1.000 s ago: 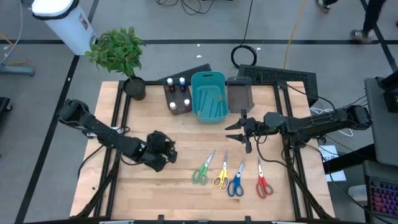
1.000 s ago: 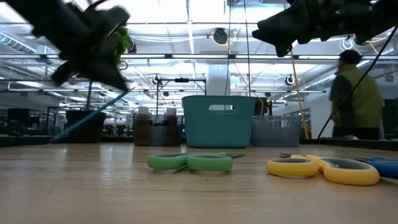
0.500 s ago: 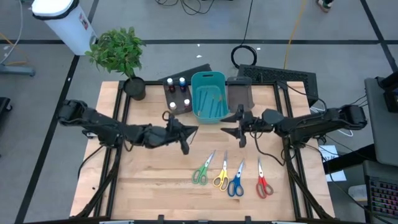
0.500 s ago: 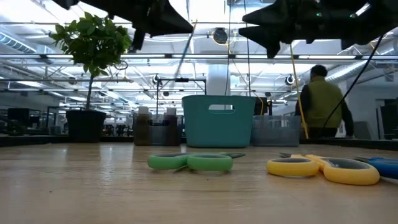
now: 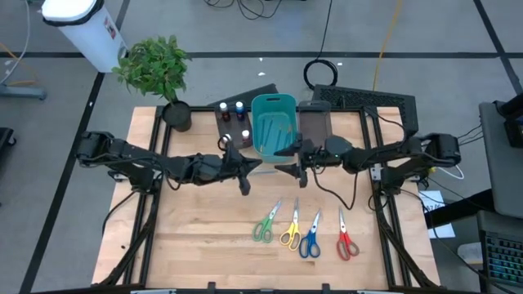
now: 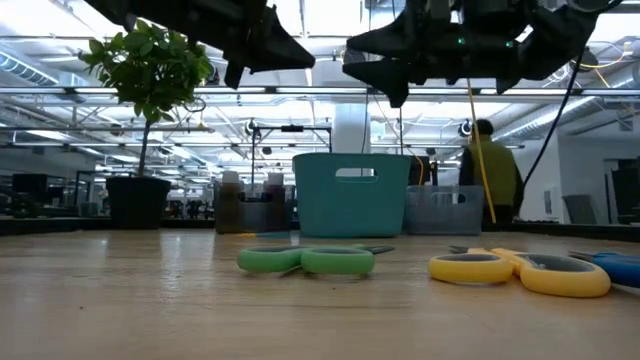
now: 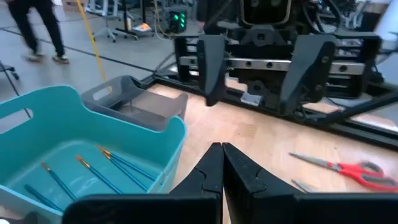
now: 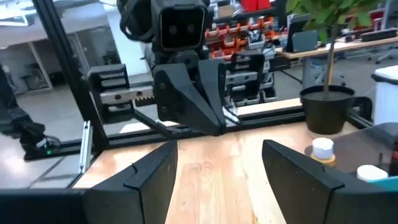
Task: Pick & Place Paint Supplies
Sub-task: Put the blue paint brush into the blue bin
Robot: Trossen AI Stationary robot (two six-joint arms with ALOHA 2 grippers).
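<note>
Facing each other above the wooden table [image 5: 204, 237] near the teal plastic bin [image 5: 272, 126], the left gripper [image 5: 249, 170] has fingers pressed together, the right gripper [image 5: 286, 160] fingers spread; four coloured-handled scissors [image 5: 305, 230] lie nearer the front edge.

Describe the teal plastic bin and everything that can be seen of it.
The teal plastic bin is a smooth, rounded-corner tub with a slot handle cut into its end wall. It stands upright at the table's far edge, between the dark bin of small bottles and a grey bin. Several thin brushes lie flat on its floor.
</note>
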